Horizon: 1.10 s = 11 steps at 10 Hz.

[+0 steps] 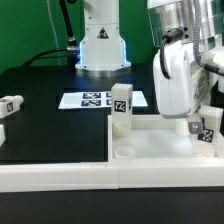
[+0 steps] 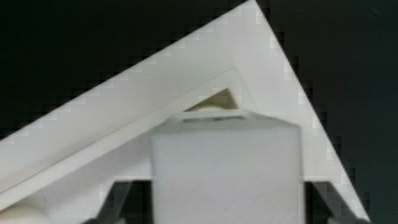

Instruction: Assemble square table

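— Seeing what on the desk [image 1: 40, 110] right now?

— Seeing the square tabletop [image 1: 150, 150] lying near the front, raised rim facing up, a round socket [image 1: 126, 153] showing inside its near corner toward the exterior view's left. Standing upright in the tabletop at the back corner: one white leg [image 1: 121, 108] with a black-and-white tag on its face.

— And the arm?

— Hanging over the tabletop's corner toward the exterior view's right, the gripper [image 1: 186, 118] pointing down, bulky white housing hiding most of what lies below. Gripping a second white leg [image 2: 224, 165], going by the wrist view: a blocky white piece filling the space between two dark fingers [image 2: 125, 200], jaws clamped on its sides. Pointing that leg at the inner corner of the tabletop's rim [image 2: 222, 75].

— Seated in a socket?

— Impossible to tell; contact point hidden behind the leg itself.

— Anything else lying around?

— Resting at the far edge of the exterior view's left, well apart from the tabletop: another tagged leg [image 1: 9, 106]. Lying flat behind the tabletop, near the robot's base [image 1: 100, 50]: the marker board [image 1: 100, 100]. Running along the very front: a long white bar [image 1: 60, 178].
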### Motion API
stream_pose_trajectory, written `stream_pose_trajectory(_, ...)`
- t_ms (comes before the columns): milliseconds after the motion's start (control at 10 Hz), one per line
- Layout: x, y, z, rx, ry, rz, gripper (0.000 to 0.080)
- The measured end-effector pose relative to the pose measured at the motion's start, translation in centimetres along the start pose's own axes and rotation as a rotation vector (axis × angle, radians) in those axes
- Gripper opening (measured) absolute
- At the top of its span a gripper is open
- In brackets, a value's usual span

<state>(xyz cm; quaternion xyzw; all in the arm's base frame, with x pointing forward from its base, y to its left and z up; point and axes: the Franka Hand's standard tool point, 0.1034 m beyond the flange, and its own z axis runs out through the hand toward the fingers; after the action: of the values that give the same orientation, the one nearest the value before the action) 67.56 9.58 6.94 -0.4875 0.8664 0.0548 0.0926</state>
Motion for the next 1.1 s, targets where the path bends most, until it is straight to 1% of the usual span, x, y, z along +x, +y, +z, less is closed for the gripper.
stream_pose_trajectory(200, 0.0, 0.0, 0.0, 0.0, 0.003, -0.035, 0.0293)
stream_pose_trajectory(300, 0.1, 0.0, 0.1, -0.001, 0.003, -0.041, 0.0379)
stream_pose_trajectory(400, 0.1, 0.1, 0.1, -0.001, 0.004, -0.043, 0.0556)
stream_pose_trajectory(500, 0.1, 0.1, 0.1, -0.002, 0.004, -0.05, 0.0556)
stream_pose_trajectory(600, 0.1, 0.1, 0.2, -0.002, 0.004, -0.093, 0.0632)
stream_pose_trajectory(700, -0.3, 0.4, 0.3, -0.005, 0.01, -0.173, 0.0632)
stream_pose_trajectory(900, -1.1, 0.9, 0.0, -0.022, 0.038, -0.488, 0.0646)
stream_pose_trajectory(1100, -1.1, 0.9, 0.0, -0.023, 0.038, -0.613, 0.0649)
